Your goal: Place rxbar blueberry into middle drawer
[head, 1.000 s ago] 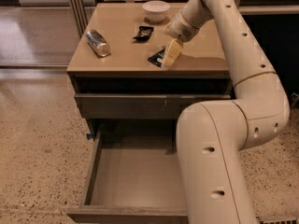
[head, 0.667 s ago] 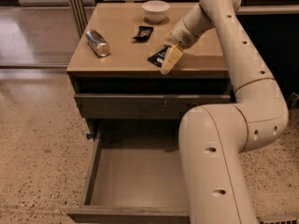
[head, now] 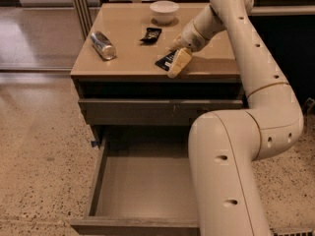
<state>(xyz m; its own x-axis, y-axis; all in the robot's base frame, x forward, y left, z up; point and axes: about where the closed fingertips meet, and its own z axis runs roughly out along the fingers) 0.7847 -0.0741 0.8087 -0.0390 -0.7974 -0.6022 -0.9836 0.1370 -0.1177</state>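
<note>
Speckled stone flooring (head: 39, 146) surrounds a tan-topped cabinet (head: 128, 65). Nearest, below and in front of the can (head: 103, 45), the middle drawer (head: 142, 181) stands pulled out as it did a second ago, its grey floor showing. The thick pale arm (head: 231, 181) rises past its right side. Just above, a closed drawer front (head: 157, 111) runs under the top.

On the top, right of the can and near the front edge, lies the rxbar blueberry (head: 165, 61). It is in the same spot as before, black with a white patch showing. The gripper (head: 178, 64) has dropped a little since then and now sits over the bar's right end. Whether the pincer is spread or pinching the bar, I cannot tell.

Beyond and right of the can lies a small black packet (head: 150, 34), and farther back still a white bowl (head: 164, 10). Behind the can stand upright metal rails (head: 78, 4).

Count: one can, one bar, one packet, one bowl, one open drawer, one closed front, one arm.
</note>
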